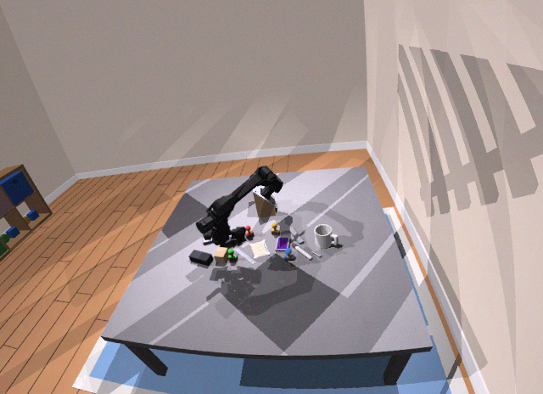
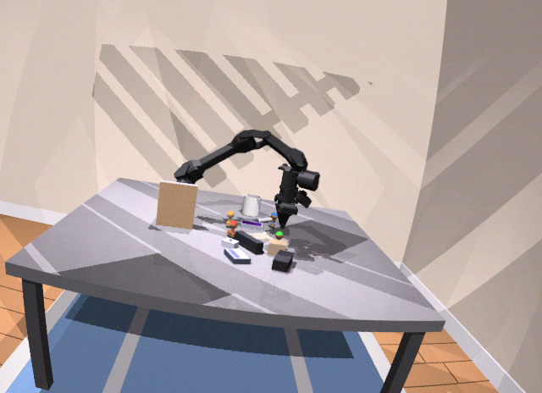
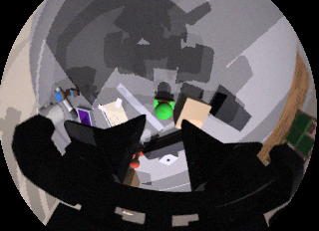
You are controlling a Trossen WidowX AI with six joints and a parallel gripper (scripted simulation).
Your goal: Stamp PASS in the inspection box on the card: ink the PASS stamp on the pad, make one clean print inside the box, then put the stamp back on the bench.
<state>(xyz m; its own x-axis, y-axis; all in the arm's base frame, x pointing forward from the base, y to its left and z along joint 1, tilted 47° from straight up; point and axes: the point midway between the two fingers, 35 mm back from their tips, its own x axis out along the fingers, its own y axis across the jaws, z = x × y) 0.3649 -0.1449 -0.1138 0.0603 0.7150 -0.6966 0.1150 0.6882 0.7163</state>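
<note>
My gripper point(image 1: 222, 244) point(image 2: 283, 226) point(image 3: 163, 119) is open, fingers partway apart with nothing between them, pointing down above the green-topped stamp point(image 1: 231, 255) point(image 2: 279, 235) point(image 3: 163, 111). That stamp stands upright; its word is not readable. The cream card point(image 1: 260, 249) point(image 2: 259, 236) point(image 3: 114, 113) lies flat; I cannot make out its markings. The purple ink pad point(image 1: 282, 243) point(image 2: 251, 223) point(image 3: 85, 117) lies beyond it. Other stamps stand around: red point(image 1: 249, 231) point(image 2: 233, 224) point(image 3: 135, 163), orange point(image 1: 275, 227) point(image 2: 229, 215) and blue point(image 1: 288, 253) point(image 2: 273, 216) point(image 3: 59, 97).
A tan block point(image 1: 221, 255) point(image 2: 276, 246) point(image 3: 193, 112) is close beside the green-topped stamp, with a black box point(image 1: 200, 256) point(image 2: 282, 261) beyond. A pale strip point(image 1: 243, 255) point(image 3: 140, 107) lies between stamp and card. A mug point(image 1: 323, 236) point(image 2: 251, 205) and upright board point(image 1: 265, 206) point(image 2: 176, 205) stand farther off.
</note>
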